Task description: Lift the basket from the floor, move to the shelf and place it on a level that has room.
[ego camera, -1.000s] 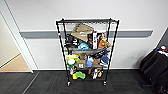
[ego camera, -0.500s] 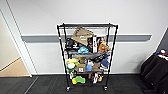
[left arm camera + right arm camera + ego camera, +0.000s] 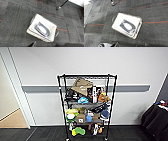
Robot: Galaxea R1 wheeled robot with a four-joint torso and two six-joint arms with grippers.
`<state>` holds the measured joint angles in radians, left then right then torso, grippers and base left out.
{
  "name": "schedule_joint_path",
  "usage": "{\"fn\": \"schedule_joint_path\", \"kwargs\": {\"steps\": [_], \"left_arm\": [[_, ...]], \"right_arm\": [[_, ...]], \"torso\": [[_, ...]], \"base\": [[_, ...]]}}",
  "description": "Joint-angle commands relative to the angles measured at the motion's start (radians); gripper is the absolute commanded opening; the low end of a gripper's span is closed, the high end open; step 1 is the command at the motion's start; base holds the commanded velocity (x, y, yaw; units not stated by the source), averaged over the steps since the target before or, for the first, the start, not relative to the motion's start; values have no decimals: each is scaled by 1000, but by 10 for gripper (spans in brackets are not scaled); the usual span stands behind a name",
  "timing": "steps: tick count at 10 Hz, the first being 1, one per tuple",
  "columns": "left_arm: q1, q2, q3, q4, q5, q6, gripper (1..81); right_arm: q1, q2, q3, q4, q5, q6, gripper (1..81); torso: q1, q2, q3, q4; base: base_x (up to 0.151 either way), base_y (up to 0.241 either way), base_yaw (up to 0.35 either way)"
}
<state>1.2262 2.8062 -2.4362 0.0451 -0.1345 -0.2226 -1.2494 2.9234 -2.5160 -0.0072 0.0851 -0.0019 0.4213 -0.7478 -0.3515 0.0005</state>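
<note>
The basket (image 3: 42,28) sits on the floor (image 3: 13,18), the shelf (image 3: 86,107) ahead. Each tool's state cannot be told; grasping both loop handles evenly should keep the basket level.

1. Standing open above: uppermost black wire-grid tier (image 3: 86,76) of the tall black metal wire rack (image 3: 61,107).
2. Crowding the lower tiers: tan cardboard box (image 3: 81,85), assorted clutter.
3. Lying clear around the cream woven wicker basket (image 3: 37,36): dark charcoal carpet tiles (image 3: 13,22).
</note>
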Motion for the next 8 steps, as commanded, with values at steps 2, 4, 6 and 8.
{"fn": "schedule_joint_path", "kwargs": {"steps": [2,4,6,8], "left_arm": [[-84,-13,5,-5,29,-1,811],[-84,-16,6,-5,29,-1,811],[-86,-17,5,-8,29,-1,811],[-93,-26,3,-11,30,-4,811]], "right_arm": [[83,2,-13,3,-34,2,811],[84,7,-18,3,-34,2,811],[84,9,-18,3,-34,2,811],[83,9,-18,4,-34,2,811]], "torso": [[82,-127,-93,-6],[111,-176,-113,-9],[150,-238,-171,-9],[194,-307,-235,-9]], "base": [[0,0,0],[0,0,0],[0,0,0],[0,0,0]]}}
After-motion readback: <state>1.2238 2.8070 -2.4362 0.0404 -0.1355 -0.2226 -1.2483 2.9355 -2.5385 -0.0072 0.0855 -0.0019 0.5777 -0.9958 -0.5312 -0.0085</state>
